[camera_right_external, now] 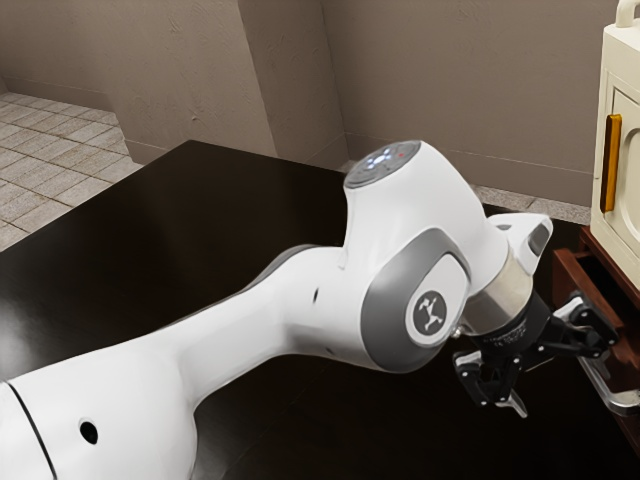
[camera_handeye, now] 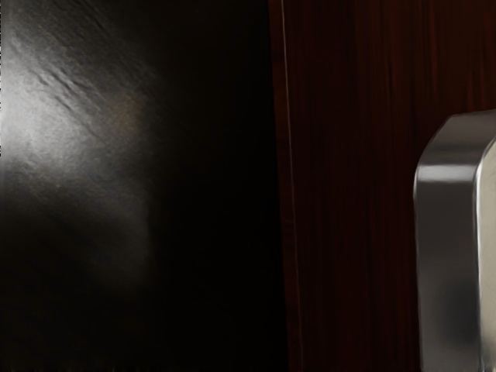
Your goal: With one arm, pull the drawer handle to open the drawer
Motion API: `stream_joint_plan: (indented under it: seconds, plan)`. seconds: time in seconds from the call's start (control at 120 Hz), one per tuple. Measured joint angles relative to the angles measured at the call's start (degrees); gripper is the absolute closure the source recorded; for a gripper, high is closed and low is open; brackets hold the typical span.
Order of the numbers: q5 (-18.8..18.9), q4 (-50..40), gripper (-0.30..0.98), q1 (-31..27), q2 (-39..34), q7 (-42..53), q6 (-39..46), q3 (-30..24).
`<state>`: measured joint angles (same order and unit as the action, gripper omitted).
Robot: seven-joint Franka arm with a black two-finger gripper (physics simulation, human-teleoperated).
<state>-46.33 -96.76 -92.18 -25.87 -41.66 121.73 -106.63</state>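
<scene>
My pincer [camera_right_external: 562, 376] stands apart, near the handle [camera_right_external: 608, 395]; drawer [camera_right_external: 576, 290] appears partly out. Suggested: centre across the bar, clamp squarely, draw straight outward, no twist.

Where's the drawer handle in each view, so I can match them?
Exterior view: handle low at the exterior view's right edge.
Wrist view: across the red-brown wood from the black tabletop, cut off by the picture's edge.
Shared landmark: that red-brown wood.
</scene>
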Motion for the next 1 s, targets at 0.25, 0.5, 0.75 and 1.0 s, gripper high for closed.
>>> stream_joint_plan:
  seconds: [0.25,0.5,0.75,1.0]
  plan:
    - [0.3,-3.0,0.00,5.4,0.7,-0.3,-0.2,5.9]
    - [0.6,-4.8,0.00,8.6,1.0,-0.4,-0.3,9.6]
    - [2.1,-7.5,0.00,14.6,1.9,-0.5,-0.4,15.9]
    - [3.3,-11.8,0.00,24.5,2.0,-0.7,-0.4,26.3]
